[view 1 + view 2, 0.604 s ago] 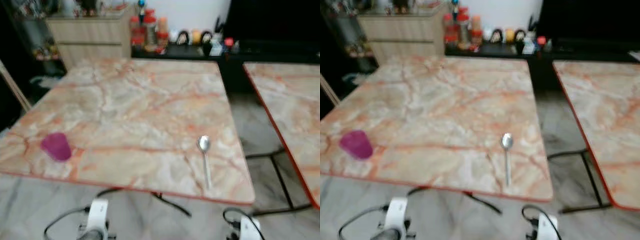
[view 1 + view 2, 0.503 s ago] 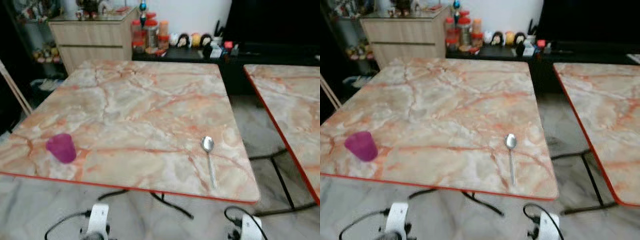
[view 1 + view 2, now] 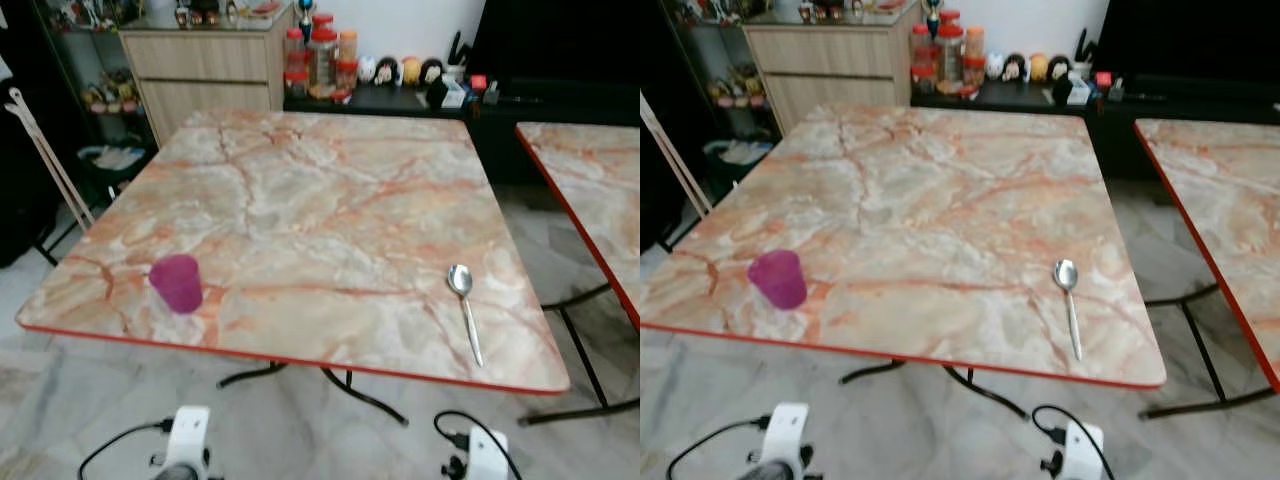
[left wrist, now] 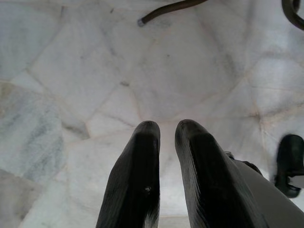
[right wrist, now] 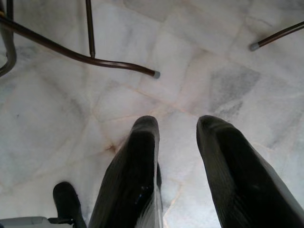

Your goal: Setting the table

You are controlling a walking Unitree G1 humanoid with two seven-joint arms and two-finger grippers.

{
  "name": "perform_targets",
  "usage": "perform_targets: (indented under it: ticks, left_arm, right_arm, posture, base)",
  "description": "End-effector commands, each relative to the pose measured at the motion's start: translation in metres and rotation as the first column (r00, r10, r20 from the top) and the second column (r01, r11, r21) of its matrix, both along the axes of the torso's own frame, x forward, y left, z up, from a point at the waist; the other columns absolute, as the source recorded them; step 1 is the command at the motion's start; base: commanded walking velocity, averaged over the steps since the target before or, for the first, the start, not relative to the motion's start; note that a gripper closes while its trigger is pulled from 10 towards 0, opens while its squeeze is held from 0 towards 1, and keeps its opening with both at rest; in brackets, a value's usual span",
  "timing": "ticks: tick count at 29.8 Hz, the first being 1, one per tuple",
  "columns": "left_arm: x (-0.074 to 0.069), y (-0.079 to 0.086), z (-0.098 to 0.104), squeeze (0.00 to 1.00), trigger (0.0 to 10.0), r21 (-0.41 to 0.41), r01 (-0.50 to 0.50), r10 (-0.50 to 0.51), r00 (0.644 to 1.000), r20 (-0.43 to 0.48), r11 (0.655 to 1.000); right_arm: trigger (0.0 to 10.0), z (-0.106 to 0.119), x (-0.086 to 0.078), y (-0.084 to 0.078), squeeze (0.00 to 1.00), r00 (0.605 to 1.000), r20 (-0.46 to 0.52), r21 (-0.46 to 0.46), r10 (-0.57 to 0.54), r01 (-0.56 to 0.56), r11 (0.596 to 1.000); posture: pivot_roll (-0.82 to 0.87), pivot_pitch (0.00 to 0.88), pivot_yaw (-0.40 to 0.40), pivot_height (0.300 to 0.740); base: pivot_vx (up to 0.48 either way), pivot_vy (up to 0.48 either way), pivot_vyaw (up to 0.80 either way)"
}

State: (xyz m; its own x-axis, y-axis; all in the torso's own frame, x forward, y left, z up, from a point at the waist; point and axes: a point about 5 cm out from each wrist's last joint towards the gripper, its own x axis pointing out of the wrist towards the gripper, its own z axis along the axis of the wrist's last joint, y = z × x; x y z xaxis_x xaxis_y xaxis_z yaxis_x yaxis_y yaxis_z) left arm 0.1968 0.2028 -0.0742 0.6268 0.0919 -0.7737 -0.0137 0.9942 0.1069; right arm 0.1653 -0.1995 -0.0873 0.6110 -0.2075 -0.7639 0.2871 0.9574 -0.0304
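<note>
A pink cup point(image 3: 177, 283) stands upright near the front left corner of the marble table point(image 3: 330, 190). A metal spoon point(image 3: 464, 305) lies near the front right edge, bowl pointing away from me. Both arms hang low in front of the table's near edge, over the pale stone floor. In the left wrist view my left gripper point(image 4: 167, 126) points at the floor with its fingers almost together and nothing between them. My right gripper point(image 5: 178, 122) also points down, its fingers apart and empty.
A second marble table point(image 3: 590, 180) stands to the right across a narrow gap. Behind are a wooden cabinet point(image 3: 210, 70), jars point(image 3: 320, 60) and small items on a dark low shelf. A white rod point(image 3: 45, 155) leans at the left. Dark table legs point(image 5: 85, 57) cross the floor.
The whole picture has shifted and sharpened, so the camera moved; more of the table's left side and the floor shows. Cup and spoon keep their places on the table.
</note>
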Motion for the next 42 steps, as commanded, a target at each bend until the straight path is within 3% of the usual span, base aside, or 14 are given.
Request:
perform_targets:
  ticks: [1, 11, 15, 24, 28, 32, 35, 37, 40, 41, 42]
  left_arm:
    - [0.002, -0.006, 0.000, 0.00, 10.0, -0.014, 0.005, -0.005, 1.000, -0.003, 1.000]
    - [0.002, -0.008, -0.001, 0.00, 10.0, -0.016, 0.006, -0.006, 1.000, -0.005, 1.000]
    - [0.000, -0.005, -0.001, 0.00, 10.0, -0.009, -0.003, 0.003, 1.000, -0.006, 1.000]
    - [-0.003, -0.002, -0.002, 0.00, 10.0, -0.001, -0.003, 0.003, 1.000, -0.013, 1.000]
    - [-0.005, -0.004, -0.004, 0.00, 10.0, 0.003, 0.024, -0.024, 0.999, -0.025, 1.000]
    - [-0.005, -0.003, -0.003, 0.00, 10.0, 0.006, 0.027, -0.027, 0.999, -0.025, 1.000]
    - [-0.007, -0.001, -0.004, 0.00, 10.0, 0.010, 0.027, -0.027, 0.999, -0.027, 1.000]
    - [-0.007, -0.001, -0.004, 0.00, 10.0, 0.011, 0.026, -0.026, 0.999, -0.028, 1.000]
    - [-0.008, 0.000, -0.004, 0.00, 10.0, 0.013, 0.021, -0.021, 0.999, -0.028, 1.000]
    - [-0.008, 0.000, -0.004, 0.00, 10.0, 0.013, 0.021, -0.021, 0.999, -0.028, 1.000]
    - [-0.008, 0.001, -0.004, 0.00, 10.0, 0.014, 0.018, -0.018, 0.999, -0.027, 1.000]
  right_arm:
    - [10.0, 0.003, 0.004, -0.007, 0.00, 1.000, 0.024, -0.016, -0.001, 0.002, 1.000]
    - [10.0, 0.004, 0.004, -0.009, 0.00, 0.999, 0.044, -0.012, -0.007, 0.007, 1.000]
    - [10.0, 0.010, 0.005, -0.008, 0.00, 0.988, 0.133, -0.077, 0.084, -0.074, 0.994]
    - [10.0, 0.016, -0.018, -0.016, 0.00, 0.957, 0.245, -0.194, 0.154, -0.107, 0.975]
    - [10.0, 0.031, -0.031, -0.016, 0.00, 0.901, 0.378, -0.251, 0.214, -0.123, 0.960]
    - [10.0, 0.049, -0.024, -0.012, 0.00, 0.843, 0.471, -0.301, 0.260, -0.123, 0.946]
    - [10.0, 0.081, -0.002, -0.005, 0.00, 0.746, 0.588, -0.339, 0.312, -0.124, 0.933]
    - [10.0, 0.091, 0.004, -0.001, 0.00, 0.715, 0.615, -0.346, 0.331, -0.132, 0.929]
    - [10.0, 0.118, 0.019, 0.014, 0.00, 0.616, 0.668, -0.398, 0.418, -0.180, 0.900]
    - [10.0, 0.118, 0.019, 0.014, 0.00, 0.616, 0.668, -0.398, 0.418, -0.180, 0.900]
    - [10.0, 0.137, 0.027, 0.022, 0.00, 0.552, 0.701, -0.416, 0.451, -0.197, 0.888]
  posture:
    - [-0.01, 0.000, 0.013, 0.740]
    - [-0.01, 0.000, 0.010, 0.740]
    - [0.00, 0.000, 0.005, 0.740]
    - [-0.02, 0.000, 0.016, 0.740]
    - [-0.05, 0.000, 0.034, 0.740]
    - [-0.05, 0.000, 0.035, 0.740]
    - [-0.05, 0.000, 0.035, 0.740]
    - [-0.05, 0.000, 0.032, 0.740]
    - [-0.04, 0.000, 0.028, 0.740]
    - [-0.04, 0.000, 0.028, 0.740]
    - [-0.04, 0.000, 0.027, 0.740]
  base:
    - [0.000, 0.000, 0.00]
    - [0.000, 0.000, 0.00]
    - [0.000, 0.000, 0.00]
    - [0.000, 0.000, 0.00]
    - [0.000, 0.000, 0.00]
    - [0.000, 0.000, 0.00]
    - [0.000, 0.000, 0.00]
    - [0.000, 0.000, 0.00]
    - [0.000, 0.000, 0.00]
    - [0.000, 0.000, 0.00]
    - [0.000, 0.000, 0.00]
